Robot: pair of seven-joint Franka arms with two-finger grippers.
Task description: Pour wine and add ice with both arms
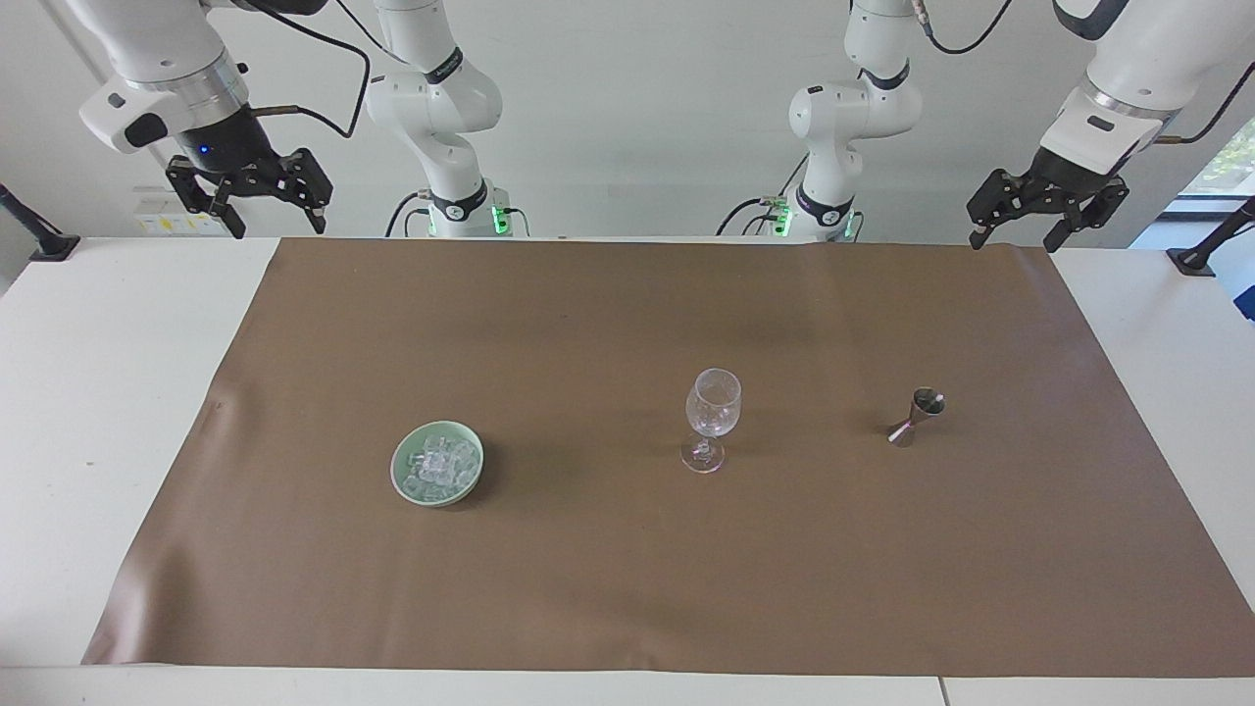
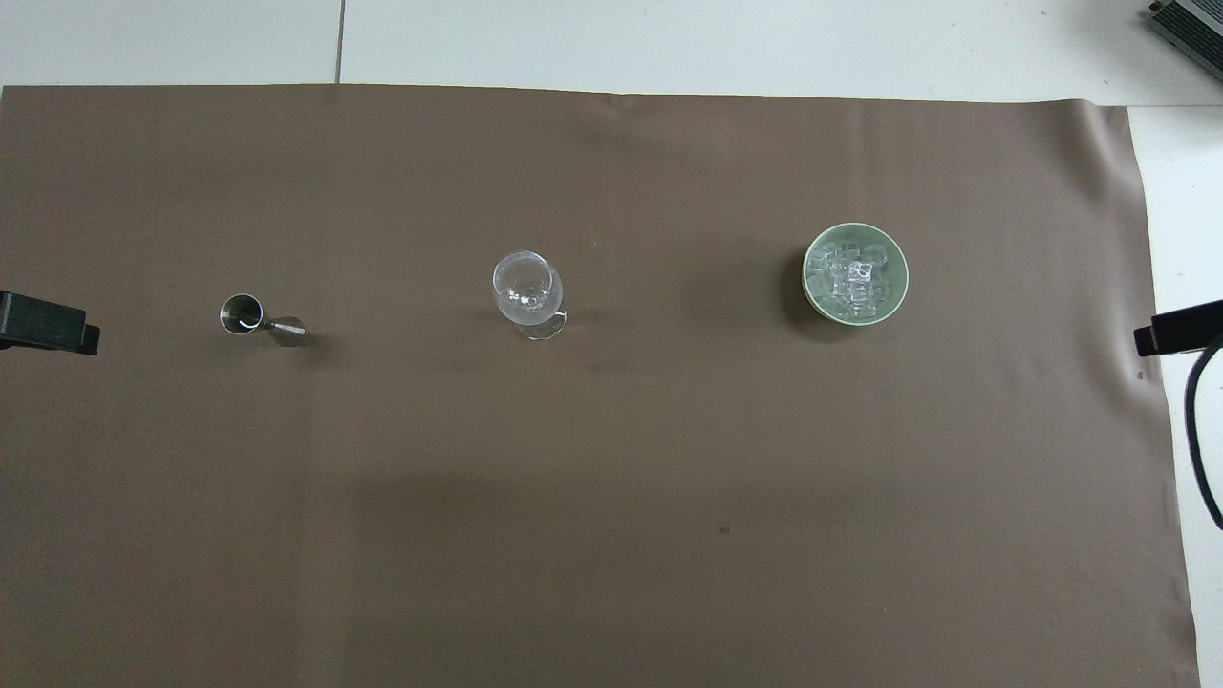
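A clear wine glass (image 1: 712, 417) (image 2: 527, 291) stands upright at the middle of the brown mat. The ice (image 1: 439, 463) (image 2: 853, 277) lies heaped in a pale green bowl (image 1: 401, 475) (image 2: 819, 243) toward the right arm's end. A small steel jigger (image 1: 916, 417) (image 2: 246, 316) stands toward the left arm's end. Wine is out of view; what the jigger holds cannot be told. My left gripper (image 1: 1015, 240) (image 2: 48, 325) hangs open and holds nothing, high at the middle of the mat's left side. My right gripper (image 1: 277, 224) (image 2: 1180, 330) hangs open and holds nothing, at the middle of the mat's right side. Both arms wait.
The brown mat (image 1: 627, 588) (image 2: 611, 497) covers most of the white table (image 1: 88, 412). Black clamp posts (image 1: 39, 235) stand at the table's two ends beside the arms. A black cable (image 2: 1199, 430) hangs at the right arm's end.
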